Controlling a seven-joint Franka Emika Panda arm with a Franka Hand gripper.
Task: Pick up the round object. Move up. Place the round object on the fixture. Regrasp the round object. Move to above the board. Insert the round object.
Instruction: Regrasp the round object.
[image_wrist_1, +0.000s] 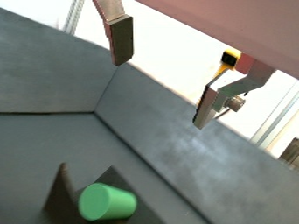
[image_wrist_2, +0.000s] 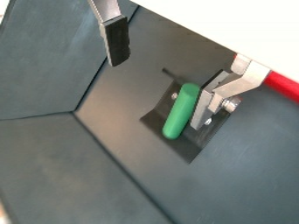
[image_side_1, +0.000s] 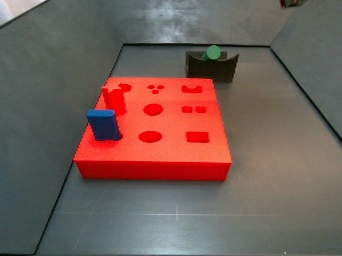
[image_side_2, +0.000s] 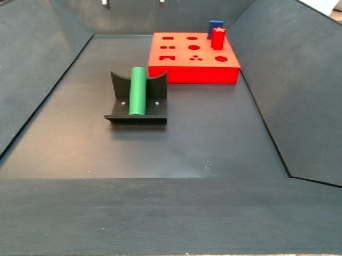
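Note:
The round object, a green peg (image_side_2: 136, 90), lies lengthwise in the curved notch of the dark fixture (image_side_2: 134, 120). In a side view the peg (image_side_1: 213, 52) shows end-on atop the fixture (image_side_1: 214, 70), behind the red board (image_side_1: 160, 160). My gripper (image_wrist_2: 159, 92) hangs open well above the fixture, and nothing sits between its fingers (image_wrist_2: 115, 39). In a wrist view the peg (image_wrist_2: 179, 111) lies beside one finger and below it. The other wrist view shows the peg's round end (image_wrist_1: 107, 201) below the open gripper (image_wrist_1: 162, 91). In both side views only slivers of the gripper show at the top edge.
A blue block (image_side_1: 103, 124) and a red peg (image_side_1: 115, 98) stand in the board's left side. The board (image_side_2: 201, 75) lies beyond the fixture toward the back wall. Grey walls slope up around the dark floor (image_side_2: 160, 160).

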